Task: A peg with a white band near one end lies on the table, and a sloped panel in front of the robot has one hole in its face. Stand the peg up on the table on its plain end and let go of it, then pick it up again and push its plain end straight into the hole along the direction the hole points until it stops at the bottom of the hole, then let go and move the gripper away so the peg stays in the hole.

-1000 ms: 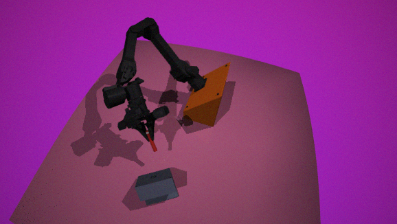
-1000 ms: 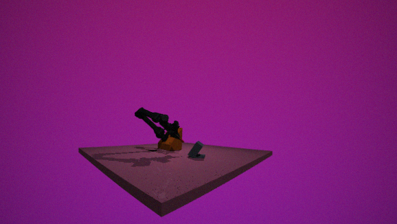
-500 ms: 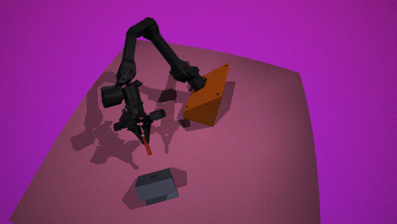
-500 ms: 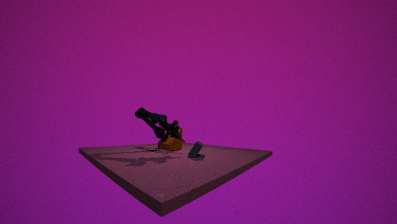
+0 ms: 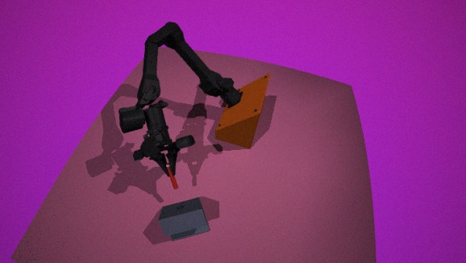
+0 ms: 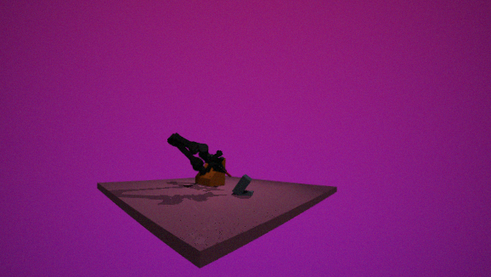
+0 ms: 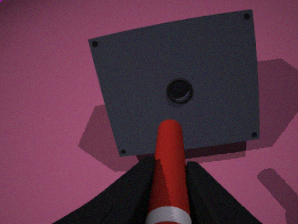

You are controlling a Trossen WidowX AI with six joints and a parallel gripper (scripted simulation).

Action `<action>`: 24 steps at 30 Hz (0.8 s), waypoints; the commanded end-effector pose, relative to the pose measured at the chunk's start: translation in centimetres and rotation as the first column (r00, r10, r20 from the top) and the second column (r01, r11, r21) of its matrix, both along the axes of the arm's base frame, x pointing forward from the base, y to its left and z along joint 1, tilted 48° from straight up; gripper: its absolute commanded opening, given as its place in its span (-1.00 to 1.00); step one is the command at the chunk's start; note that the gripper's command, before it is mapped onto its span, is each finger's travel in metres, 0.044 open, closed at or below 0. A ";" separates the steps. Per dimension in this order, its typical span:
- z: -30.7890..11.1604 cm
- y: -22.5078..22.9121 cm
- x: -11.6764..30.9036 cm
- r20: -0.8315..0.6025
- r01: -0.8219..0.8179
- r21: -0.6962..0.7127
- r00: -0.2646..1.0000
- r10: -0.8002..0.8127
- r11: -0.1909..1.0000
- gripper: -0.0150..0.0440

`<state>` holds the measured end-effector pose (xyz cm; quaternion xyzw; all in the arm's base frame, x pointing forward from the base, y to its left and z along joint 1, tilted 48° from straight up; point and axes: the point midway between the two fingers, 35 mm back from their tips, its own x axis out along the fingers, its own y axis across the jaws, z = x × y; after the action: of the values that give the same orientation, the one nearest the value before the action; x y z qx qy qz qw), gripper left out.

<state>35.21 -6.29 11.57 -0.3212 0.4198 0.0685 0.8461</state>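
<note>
My gripper (image 5: 171, 173) (image 7: 170, 167) is shut on the red peg (image 5: 173, 182) (image 7: 171, 142) and holds it tilted above the table. The peg's white band (image 5: 168, 165) (image 7: 169, 214) is on the gripper side; the plain end points out toward the panel. The dark grey sloped panel (image 5: 191, 205) (image 6: 242, 185) (image 7: 135, 75) stands on the table, and a gap shows between it and the peg in the top view. Its one hole (image 5: 180, 207) (image 7: 179, 91) appears just above and slightly right of the peg tip in the wrist view. The hole's bottom is dark.
An orange wedge block (image 5: 244, 109) (image 6: 210, 178) stands under the arm's base, behind and right of the gripper in the top view. Small dark screws mark the panel's corners. Shadows of the arm and panel fall across the pink table (image 5: 306, 161) (image 6: 170, 217).
</note>
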 end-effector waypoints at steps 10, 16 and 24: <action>-1.0 -0.3 1.5 0.020 -0.020 -0.005 1.000 0.020 1.000 -0.49; -1.5 -0.5 2.1 0.029 -0.026 -0.008 0.999 0.026 1.000 -0.49; -1.8 -0.6 2.4 0.037 -0.027 -0.006 0.999 0.027 1.000 -0.49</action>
<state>37.44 -6.86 10.00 -0.3300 0.4023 0.0708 0.8510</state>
